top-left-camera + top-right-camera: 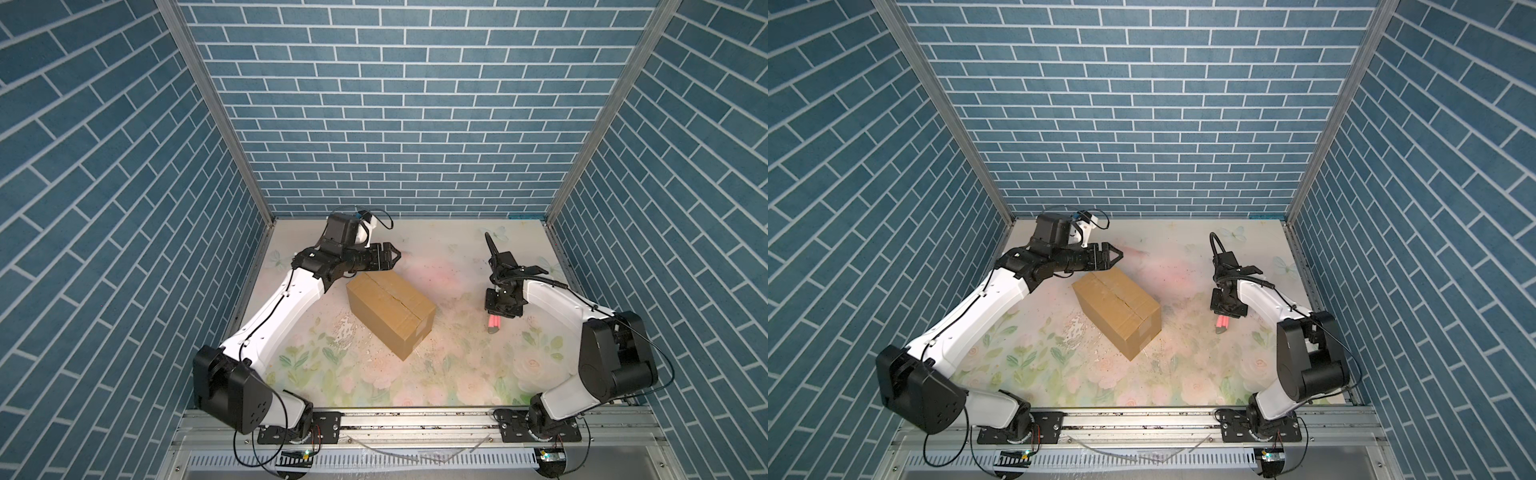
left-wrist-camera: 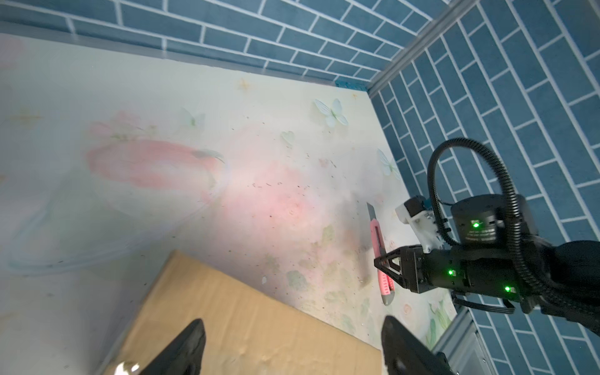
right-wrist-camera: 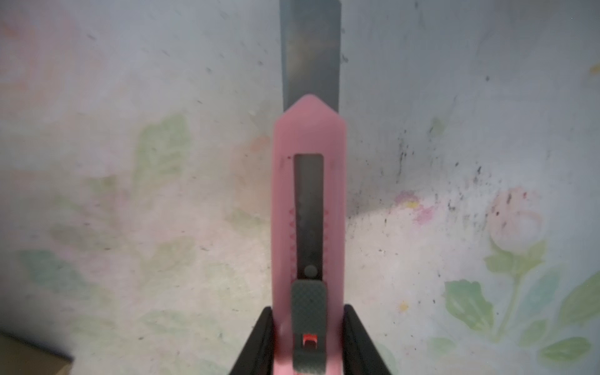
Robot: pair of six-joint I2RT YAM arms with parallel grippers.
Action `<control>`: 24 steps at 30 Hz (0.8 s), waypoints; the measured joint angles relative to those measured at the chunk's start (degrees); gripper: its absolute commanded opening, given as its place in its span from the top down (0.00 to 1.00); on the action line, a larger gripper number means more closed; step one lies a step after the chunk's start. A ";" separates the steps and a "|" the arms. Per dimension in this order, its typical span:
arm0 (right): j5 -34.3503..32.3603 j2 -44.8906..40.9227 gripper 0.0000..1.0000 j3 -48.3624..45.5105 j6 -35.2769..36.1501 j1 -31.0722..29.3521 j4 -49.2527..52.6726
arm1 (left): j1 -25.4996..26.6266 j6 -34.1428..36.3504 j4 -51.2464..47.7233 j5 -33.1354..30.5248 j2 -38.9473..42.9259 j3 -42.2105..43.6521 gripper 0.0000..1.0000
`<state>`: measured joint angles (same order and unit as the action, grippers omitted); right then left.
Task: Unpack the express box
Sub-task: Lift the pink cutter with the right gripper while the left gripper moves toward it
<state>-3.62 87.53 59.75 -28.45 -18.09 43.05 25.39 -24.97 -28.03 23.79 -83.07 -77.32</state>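
- The box [image 1: 390,318] lies closed on the table [image 1: 457,374], seam upward and set at an angle between the two arms.
- The left gripper [image 1: 394,257] hovers by the box's far end, jaws spread wide and empty, probably ready to steady it or lift a flap.
- The right gripper [image 3: 308,344], well to the box's right, is clamped on the pink knife [image 3: 308,194], blade out for slitting the seam.
- The right wrist view cuts off the blade tip, and I cannot tell whether the seam is already slit.

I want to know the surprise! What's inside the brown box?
Nothing inside shows. The express box lies on the flowery table with its top flaps shut along the seam, so whatever it holds is covered.
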 measured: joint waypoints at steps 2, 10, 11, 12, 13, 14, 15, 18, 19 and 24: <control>0.74 -2.08 0.96 1.44 1.09 0.00 0.72 | 1.70 -0.76 0.66 0.85 -2.36 -0.44 0.14; 3.69 -7.72 0.97 5.84 5.09 -0.61 3.63 | 7.74 -5.42 7.21 3.76 -12.41 -2.40 0.16; 3.96 -8.13 0.97 6.29 5.49 -0.70 4.11 | 8.39 -6.05 8.26 4.02 -13.46 -2.78 0.16; 4.20 -8.55 0.97 6.91 5.99 -0.90 4.50 | 9.14 -6.71 9.35 4.31 -14.67 -3.37 0.16; 4.37 -8.76 0.97 7.54 6.38 -1.14 4.96 | 9.88 -7.34 10.51 4.52 -15.91 -4.00 0.17; 4.46 -8.87 0.97 8.15 6.60 -1.46 5.25 | 10.58 -7.85 11.52 4.66 -17.05 -4.70 0.18; 4.55 -8.92 0.98 8.79 7.08 -1.90 5.51 | 11.37 -8.39 12.66 4.81 -18.21 -5.46 0.19; 4.74 -8.96 0.98 9.86 8.00 -3.45 6.03 | 13.33 -9.99 16.04 5.35 -21.09 -7.32 0.22; 4.83 -8.96 0.98 10.05 8.26 -3.96 6.10 | 13.79 -10.67 17.38 5.73 -21.84 -7.61 0.23; 6.36 -9.03 0.98 10.27 9.35 -5.70 6.23 | 14.93 -14.01 23.30 7.13 -24.57 -7.76 0.26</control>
<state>2.74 78.50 70.02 -19.09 -23.79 49.28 40.32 -38.98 -4.73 30.92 -107.63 -85.08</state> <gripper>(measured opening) 0.313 0.751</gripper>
